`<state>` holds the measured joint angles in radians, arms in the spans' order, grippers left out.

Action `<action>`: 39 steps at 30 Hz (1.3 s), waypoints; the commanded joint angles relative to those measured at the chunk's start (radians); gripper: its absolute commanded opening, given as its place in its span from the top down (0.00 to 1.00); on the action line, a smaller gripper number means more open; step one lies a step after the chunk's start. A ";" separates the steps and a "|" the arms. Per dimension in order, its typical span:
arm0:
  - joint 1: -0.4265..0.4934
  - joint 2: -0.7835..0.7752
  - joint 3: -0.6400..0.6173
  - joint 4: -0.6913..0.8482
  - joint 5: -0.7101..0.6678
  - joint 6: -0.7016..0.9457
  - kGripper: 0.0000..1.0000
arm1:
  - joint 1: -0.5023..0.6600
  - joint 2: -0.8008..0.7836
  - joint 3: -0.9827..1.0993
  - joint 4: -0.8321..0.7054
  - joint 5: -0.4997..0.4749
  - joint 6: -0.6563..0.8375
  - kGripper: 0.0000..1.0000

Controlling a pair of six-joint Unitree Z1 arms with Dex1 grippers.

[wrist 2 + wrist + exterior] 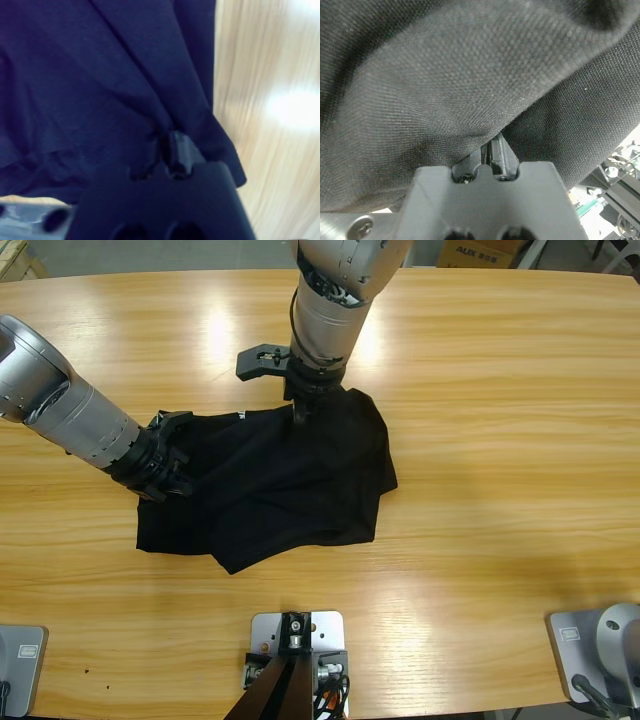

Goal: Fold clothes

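In the high view, the black shirt [285, 485] is lying crumpled in the middle of the tabletop [500, 440]. The left claw [165, 465] is reaching in from the side edge and biting into the shirt's left edge. The right claw [300, 418] is coming down from the top and pressing into the far edge of the cloth. Most of the shirt is spreading out between and below the two claws, and a cardboard box [480, 252] is sitting well beyond the right claw, past the tabletop.

The left wrist view is showing what the high view is hiding: the left claw [490, 150] is closed tight, its jaws nearly meeting with cloth pinched between them. The shirt [445, 85] is draping over and ahead of the claw, blocking nearly everything beyond.

In the right wrist view, the right claw [167, 147] is likewise clamped together on a bunched fold of the shirt [100, 75]. Bare tabletop [265, 100] is showing just beside the claw, with bright glare on it.
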<state>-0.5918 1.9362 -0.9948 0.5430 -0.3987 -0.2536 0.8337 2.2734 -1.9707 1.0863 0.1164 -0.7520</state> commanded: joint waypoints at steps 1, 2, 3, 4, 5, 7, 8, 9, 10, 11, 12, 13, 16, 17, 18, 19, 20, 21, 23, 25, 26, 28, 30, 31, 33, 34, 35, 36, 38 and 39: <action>0.004 0.069 0.033 -0.015 0.008 -0.006 1.00 | 0.027 -0.085 0.116 0.057 0.017 0.100 1.00; 0.004 0.070 0.033 -0.015 0.008 -0.006 1.00 | 0.037 -0.107 0.151 0.060 0.019 0.123 1.00; 0.004 0.070 0.031 -0.015 0.008 -0.006 1.00 | 0.050 -0.131 0.197 0.066 0.031 0.152 1.00; 0.004 0.070 0.031 -0.015 0.008 -0.006 1.00 | 0.067 -0.155 0.244 0.068 0.042 0.184 1.00; 0.004 0.070 0.031 -0.015 0.008 -0.006 1.00 | 0.084 -0.174 0.280 0.070 0.045 0.208 1.00; 0.004 0.070 0.032 -0.015 0.008 -0.006 1.00 | 0.124 -0.214 0.349 0.070 0.047 0.258 1.00; 0.004 0.070 0.031 -0.015 0.008 -0.006 1.00 | 0.143 -0.232 0.375 0.070 0.053 0.286 1.00; 0.004 0.070 0.031 -0.015 0.008 -0.007 1.00 | 0.159 -0.241 0.395 0.070 0.065 0.314 1.00; 0.004 0.070 0.031 -0.015 0.008 -0.007 1.00 | 0.171 -0.242 0.408 0.071 0.074 0.332 1.00; 0.002 0.070 0.030 -0.015 0.008 -0.007 1.00 | 0.186 -0.241 0.427 0.072 0.084 0.354 1.00; 0.000 0.068 0.031 -0.015 0.008 -0.009 1.00 | 0.195 -0.236 0.443 0.075 0.093 0.372 1.00; -0.002 0.067 0.033 -0.015 0.008 -0.009 1.00 | 0.202 -0.228 0.464 0.075 0.111 0.391 1.00; -0.005 0.063 0.040 -0.015 0.008 -0.011 1.00 | 0.208 -0.200 0.505 0.075 0.163 0.426 1.00; -0.006 0.063 0.041 -0.015 0.008 -0.012 1.00 | 0.209 -0.186 0.512 0.073 0.197 0.431 1.00; -0.007 0.062 0.042 -0.015 0.008 -0.012 1.00 | 0.211 -0.177 0.513 0.069 0.212 0.433 1.00; -0.009 0.060 0.042 -0.015 0.008 -0.012 1.00 | 0.215 -0.174 0.509 0.066 0.215 0.433 1.00; -0.009 0.058 0.042 -0.015 0.008 -0.013 1.00 | 0.216 -0.182 0.504 0.066 0.213 0.433 1.00; -0.011 0.056 0.042 -0.015 0.008 -0.015 1.00 | 0.216 -0.204 0.501 0.076 0.205 0.433 1.00; -0.011 0.049 0.041 -0.015 0.009 -0.016 1.00 | 0.216 -0.275 0.441 0.131 0.114 0.437 1.00; -0.016 0.034 0.031 -0.015 0.008 -0.016 1.00 | 0.216 -0.336 0.332 0.176 0.018 0.505 0.96; -0.028 0.021 0.024 -0.015 0.008 -0.011 1.00 | 0.216 -0.350 0.282 0.176 -0.017 0.537 0.94; -0.066 -0.006 0.019 -0.015 0.008 -0.008 0.74 | 0.186 -0.333 0.210 0.176 -0.038 0.567 0.95; -0.102 -0.037 0.031 -0.013 0.008 -0.015 0.65 | 0.131 -0.284 0.139 0.175 -0.033 0.626 0.95; -0.117 -0.054 0.040 -0.012 0.008 -0.019 0.65 | 0.093 -0.256 0.096 0.175 -0.016 0.673 0.98; -0.149 -0.097 0.059 -0.006 0.020 -0.046 0.65 | 0.026 -0.201 0.037 0.172 0.022 0.715 1.00; -0.156 -0.117 0.065 0.005 0.032 -0.059 0.65 | 0.006 -0.177 0.025 0.160 0.019 0.715 1.00; -0.157 -0.132 0.068 0.017 0.046 -0.061 0.66 | -0.019 -0.146 0.015 0.142 0.031 0.718 1.00; -0.157 -0.141 0.067 0.029 0.061 -0.061 0.67 | -0.038 -0.115 -0.001 0.138 0.055 0.718 1.00; -0.157 -0.158 0.064 0.058 0.088 -0.061 0.95 | -0.076 -0.050 -0.018 0.126 0.131 0.721 1.00; -0.158 -0.169 0.065 0.071 0.108 -0.058 1.00 | -0.083 -0.034 -0.017 0.114 0.152 0.721 1.00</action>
<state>-0.7347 1.8375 -0.9602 0.5518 -0.3703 -0.3003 0.8413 2.0361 -1.9470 1.2429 0.1363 -0.0544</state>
